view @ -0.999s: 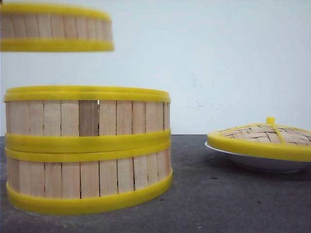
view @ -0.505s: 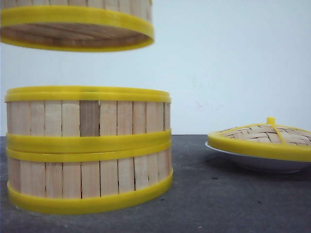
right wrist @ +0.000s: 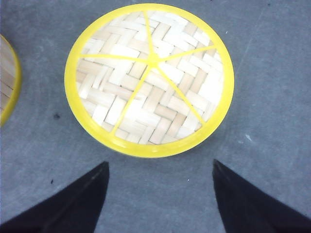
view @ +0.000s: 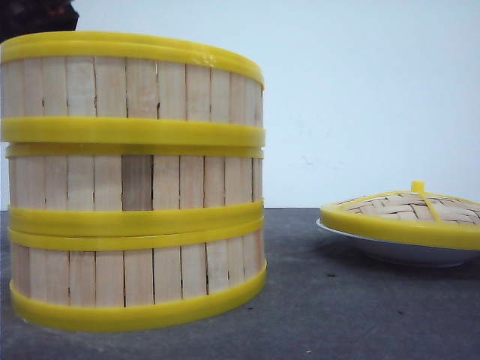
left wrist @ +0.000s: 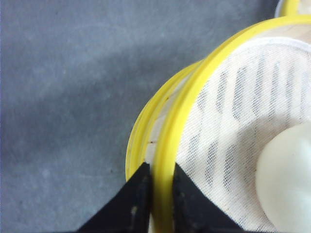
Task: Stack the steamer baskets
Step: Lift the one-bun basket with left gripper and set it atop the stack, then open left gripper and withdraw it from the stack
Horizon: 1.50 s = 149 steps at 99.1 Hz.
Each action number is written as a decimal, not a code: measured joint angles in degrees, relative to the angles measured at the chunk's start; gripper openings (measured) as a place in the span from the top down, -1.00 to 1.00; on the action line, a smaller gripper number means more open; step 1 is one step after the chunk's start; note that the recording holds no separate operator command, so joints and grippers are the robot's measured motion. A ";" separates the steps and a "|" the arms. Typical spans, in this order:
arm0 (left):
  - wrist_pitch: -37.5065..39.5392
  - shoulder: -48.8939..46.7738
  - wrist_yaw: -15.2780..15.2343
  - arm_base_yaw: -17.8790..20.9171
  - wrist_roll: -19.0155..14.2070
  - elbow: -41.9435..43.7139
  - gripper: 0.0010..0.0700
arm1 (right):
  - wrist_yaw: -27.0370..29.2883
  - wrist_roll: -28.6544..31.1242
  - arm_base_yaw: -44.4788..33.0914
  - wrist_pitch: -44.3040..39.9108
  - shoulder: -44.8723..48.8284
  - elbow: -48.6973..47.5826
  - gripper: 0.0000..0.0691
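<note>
Three steamer baskets stand as one stack at the left of the front view: a top one (view: 135, 90), a middle one (view: 135, 180) and a bottom one (view: 135, 274). The top basket sits on the middle one with their rims touching. My left gripper (left wrist: 160, 167) is shut on the top basket's yellow rim (left wrist: 194, 92), one finger inside and one outside. A white cloth liner (left wrist: 252, 97) and a pale round lump (left wrist: 286, 170) lie inside that basket. My right gripper (right wrist: 160, 165) hangs open over the grey table beside the lid, holding nothing.
A domed woven lid (view: 409, 210) with a yellow rim rests on a shallow white plate (view: 397, 251) at the right; the same lid (right wrist: 150, 77) shows in the right wrist view. An edge of the stack (right wrist: 7, 82) borders that view.
The top basket, held high at the upper left a second ago, has moved right and come down onto the two stacked baskets. The lid and plate have not moved.
</note>
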 joint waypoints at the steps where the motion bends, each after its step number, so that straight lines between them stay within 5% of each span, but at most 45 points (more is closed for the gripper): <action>1: 0.15 0.00 0.00 -0.02 -0.07 -0.15 0.95 | 0.00 0.00 0.00 0.00 0.00 0.00 -0.20; 85: 2.34 1.07 -1.55 1.11 -0.85 -0.61 0.92 | 0.00 0.00 0.00 -0.02 0.00 0.00 -0.20; 92: 2.36 1.07 -1.62 1.14 -1.42 -0.61 0.78 | 0.00 0.00 0.00 -0.02 0.00 0.00 -0.20; 112: 3.45 1.07 -1.88 1.38 -1.70 -0.61 -0.02 | 0.00 0.00 0.00 0.04 0.00 0.00 -0.20; 149: 4.28 -1.22 -2.01 2.27 -2.32 0.52 -0.10 | 0.00 0.00 -0.46 6.88 1.57 0.00 -0.20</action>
